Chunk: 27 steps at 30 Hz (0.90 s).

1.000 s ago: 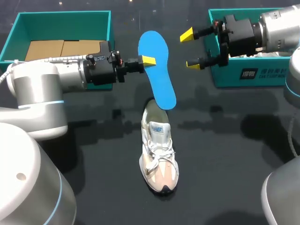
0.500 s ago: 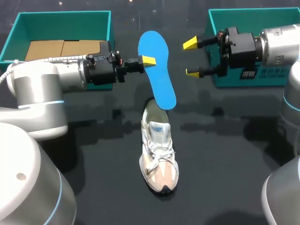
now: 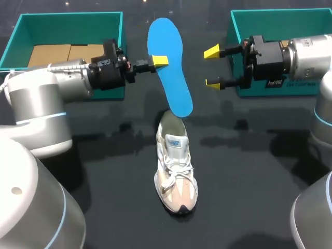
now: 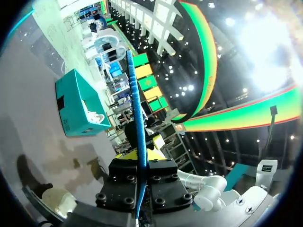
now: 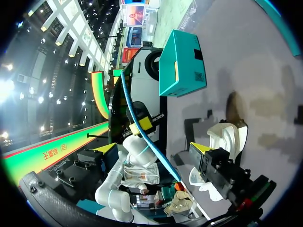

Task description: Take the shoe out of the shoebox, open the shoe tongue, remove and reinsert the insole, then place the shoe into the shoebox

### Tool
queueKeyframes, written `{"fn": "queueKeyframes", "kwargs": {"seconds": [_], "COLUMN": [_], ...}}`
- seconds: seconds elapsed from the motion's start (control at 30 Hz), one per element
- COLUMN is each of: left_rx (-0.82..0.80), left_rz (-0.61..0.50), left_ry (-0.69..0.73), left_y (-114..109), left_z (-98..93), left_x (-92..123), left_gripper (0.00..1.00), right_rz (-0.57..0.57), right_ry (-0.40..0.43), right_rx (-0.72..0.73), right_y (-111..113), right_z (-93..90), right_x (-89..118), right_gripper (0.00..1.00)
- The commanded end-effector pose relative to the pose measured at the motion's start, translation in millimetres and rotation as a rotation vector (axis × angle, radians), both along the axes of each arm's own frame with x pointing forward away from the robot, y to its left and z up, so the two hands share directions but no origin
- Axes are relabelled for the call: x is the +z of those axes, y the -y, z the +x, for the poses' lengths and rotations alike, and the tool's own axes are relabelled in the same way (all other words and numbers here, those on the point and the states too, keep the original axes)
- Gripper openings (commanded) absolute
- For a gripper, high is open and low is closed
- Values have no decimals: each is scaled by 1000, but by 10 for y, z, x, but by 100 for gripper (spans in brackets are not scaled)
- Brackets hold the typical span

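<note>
**Counter** [image 3: 249,171]: dark surface, serving as open working ground between two boxes.

**Left arm** [image 3: 46,98]: coming in from the left and carrying its load high, so the load is hanging above the shoe rather than lying flat.

**Right arm** [image 3: 311,52]: coming in from the right and hovering in front of the right shoebox, level with the insole.

**Left shoebox** [image 3: 62,21]: teal, open, showing a cardboard liner [image 3: 67,52].

**Right shoebox** [image 3: 290,89]: teal, open, partly hidden by the right arm.

**Shoe** [image 3: 175,171]: cream and beige, standing on its sole at mid-counter, outside both boxes. The toe is pointing toward the robot and the heel opening is facing up, probably so the insole can be fed straight down.

**Insole** [image 3: 170,65]: blue, hanging nearly on end, out of the shoe. Its lower tip is sitting at the shoe's collar; contact cannot be told.

**Left gripper** [image 3: 158,60]: pinching the insole by one long edge, fingers closed on both faces.

**Right gripper** [image 3: 212,67]: fingers spread wide, carrying nothing, facing the insole but apart from it, likely waiting to steady it.
</note>
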<state>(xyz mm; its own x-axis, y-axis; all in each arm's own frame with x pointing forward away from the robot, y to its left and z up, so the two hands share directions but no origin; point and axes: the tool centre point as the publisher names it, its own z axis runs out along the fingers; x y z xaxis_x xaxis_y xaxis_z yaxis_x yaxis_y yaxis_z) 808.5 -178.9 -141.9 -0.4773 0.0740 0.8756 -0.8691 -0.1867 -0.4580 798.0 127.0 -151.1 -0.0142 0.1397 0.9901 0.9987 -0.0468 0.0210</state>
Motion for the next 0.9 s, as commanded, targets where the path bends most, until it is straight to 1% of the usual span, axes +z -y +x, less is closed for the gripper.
{"fn": "queueKeyframes", "kwargs": {"seconds": [0.03,0.07,0.4,0.43,0.57,0.63,0.7,0.73,0.77,0.9], "left_rx": [141,153,153,148,158,144,150,138,173,173], "left_rz": [-49,-35,-35,-25,-46,-49,-31,11,50,50], "left_ry": [603,646,646,732,990,1161,1305,1399,1398,1398], "left_y": [-178,-198,-198,-204,-263,-275,-281,-290,-284,-284], "left_z": [-101,-89,-89,-107,-153,-209,-237,-259,-238,-238], "left_x": [52,59,59,69,165,193,216,221,233,233], "left_gripper": [0,0,0,0,0,0,0,0,0,0], "right_rz": [-2,-2,-2,-2,-2,-2,-2,-2,-2,-2], "right_ry": [-1,-1,-1,-1,-1,-1,-1,-1,-1,-1], "right_rx": [-2,-2,-2,-2,-2,-2,-2,-2,-2,-2], "right_y": [-13,-13,-13,-13,-13,-13,-13,-13,-13,-13], "right_z": [0,0,0,0,0,0,0,0,0,0], "right_x": [0,0,0,0,0,0,0,0,0,0], "right_gripper": [100,100,100,100,100,100,100,100,100,100]}}
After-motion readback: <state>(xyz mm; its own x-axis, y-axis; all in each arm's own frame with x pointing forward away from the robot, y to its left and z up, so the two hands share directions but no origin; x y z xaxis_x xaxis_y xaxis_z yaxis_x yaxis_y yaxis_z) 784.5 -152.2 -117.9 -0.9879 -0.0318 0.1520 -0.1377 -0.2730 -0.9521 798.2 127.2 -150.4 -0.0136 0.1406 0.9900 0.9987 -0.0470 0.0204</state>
